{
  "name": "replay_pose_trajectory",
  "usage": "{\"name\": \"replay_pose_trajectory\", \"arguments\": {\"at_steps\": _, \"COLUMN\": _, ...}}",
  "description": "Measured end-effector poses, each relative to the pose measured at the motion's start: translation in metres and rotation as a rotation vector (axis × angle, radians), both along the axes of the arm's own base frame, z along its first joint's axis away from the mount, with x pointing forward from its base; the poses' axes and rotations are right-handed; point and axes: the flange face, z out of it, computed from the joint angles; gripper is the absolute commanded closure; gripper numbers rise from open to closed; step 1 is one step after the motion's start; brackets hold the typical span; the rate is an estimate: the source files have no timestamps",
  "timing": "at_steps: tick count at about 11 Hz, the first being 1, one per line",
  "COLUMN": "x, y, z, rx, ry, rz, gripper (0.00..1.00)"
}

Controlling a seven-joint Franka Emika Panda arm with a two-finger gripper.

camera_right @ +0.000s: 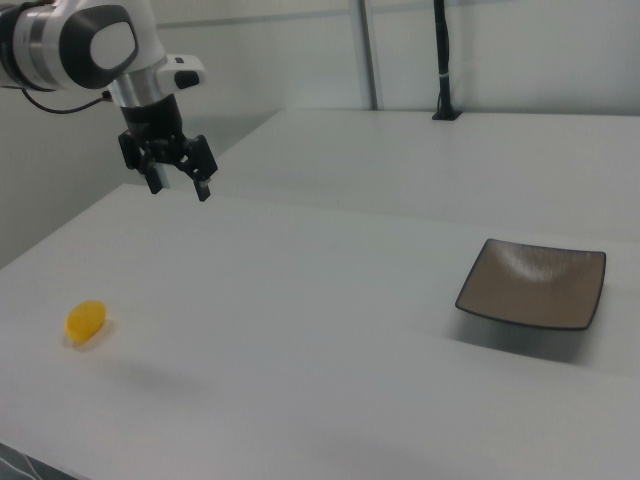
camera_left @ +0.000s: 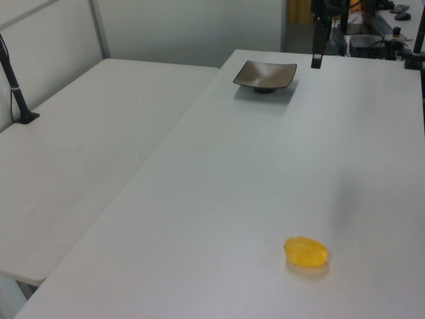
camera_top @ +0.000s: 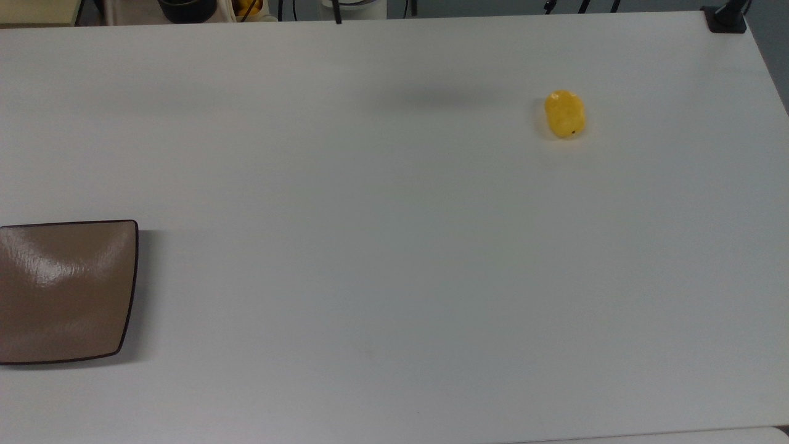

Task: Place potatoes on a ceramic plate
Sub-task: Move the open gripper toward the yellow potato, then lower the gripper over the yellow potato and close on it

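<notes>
In the right view the claw point(camera_right: 180, 180) hangs open at upper left, well above the worktop point(camera_right: 330, 330), with the potato point(camera_right: 85, 321) down-left of it and the ceramic plate point(camera_right: 534, 285) far right.

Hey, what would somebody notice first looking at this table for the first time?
A small bright-yellow potato lies alone on the white table, toward the top view's upper right. Far from it, a glossy brown plate sits empty at the top view's left edge. In the right view, the open gripper hangs above the table.
</notes>
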Motion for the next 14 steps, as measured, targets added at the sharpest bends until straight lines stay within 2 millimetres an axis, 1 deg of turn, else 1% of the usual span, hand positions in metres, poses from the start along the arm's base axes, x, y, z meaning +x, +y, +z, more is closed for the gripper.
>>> {"name": "replay_pose_trajectory", "arguments": {"at_steps": 1, "x": -0.003, "y": 0.013, "z": 0.000, "rx": 0.002, "ry": 0.001, "rz": -0.006, "gripper": 0.00}}
{"name": "replay_pose_trajectory", "arguments": {"at_steps": 2, "x": -0.008, "y": 0.032, "z": 0.000, "rx": 0.005, "ry": 0.003, "rz": -0.010, "gripper": 0.00}}
{"name": "replay_pose_trajectory", "arguments": {"at_steps": 3, "x": -0.014, "y": 0.053, "z": 0.001, "rx": 0.009, "ry": 0.005, "rz": -0.013, "gripper": 0.00}}
{"name": "replay_pose_trajectory", "arguments": {"at_steps": 6, "x": -0.042, "y": 0.124, "z": 0.000, "rx": 0.014, "ry": 0.014, "rz": 0.014, "gripper": 0.00}}
{"name": "replay_pose_trajectory", "arguments": {"at_steps": 7, "x": -0.051, "y": 0.142, "z": -0.001, "rx": 0.016, "ry": 0.018, "rz": 0.012, "gripper": 0.00}}
{"name": "replay_pose_trajectory", "arguments": {"at_steps": 8, "x": -0.057, "y": 0.155, "z": -0.003, "rx": 0.016, "ry": 0.022, "rz": 0.012, "gripper": 0.00}}
{"name": "replay_pose_trajectory", "arguments": {"at_steps": 9, "x": -0.065, "y": 0.172, "z": -0.007, "rx": 0.013, "ry": 0.031, "rz": 0.012, "gripper": 0.00}}
{"name": "replay_pose_trajectory", "arguments": {"at_steps": 11, "x": -0.077, "y": 0.213, "z": -0.021, "rx": 0.017, "ry": 0.032, "rz": 0.011, "gripper": 0.00}}
{"name": "replay_pose_trajectory", "arguments": {"at_steps": 12, "x": -0.084, "y": 0.238, "z": -0.032, "rx": 0.025, "ry": 0.026, "rz": 0.027, "gripper": 0.00}}
{"name": "replay_pose_trajectory", "arguments": {"at_steps": 13, "x": -0.088, "y": 0.256, "z": -0.042, "rx": 0.029, "ry": 0.025, "rz": 0.037, "gripper": 0.00}}
{"name": "replay_pose_trajectory", "arguments": {"at_steps": 14, "x": -0.091, "y": 0.270, "z": -0.053, "rx": 0.031, "ry": 0.029, "rz": 0.040, "gripper": 0.00}}
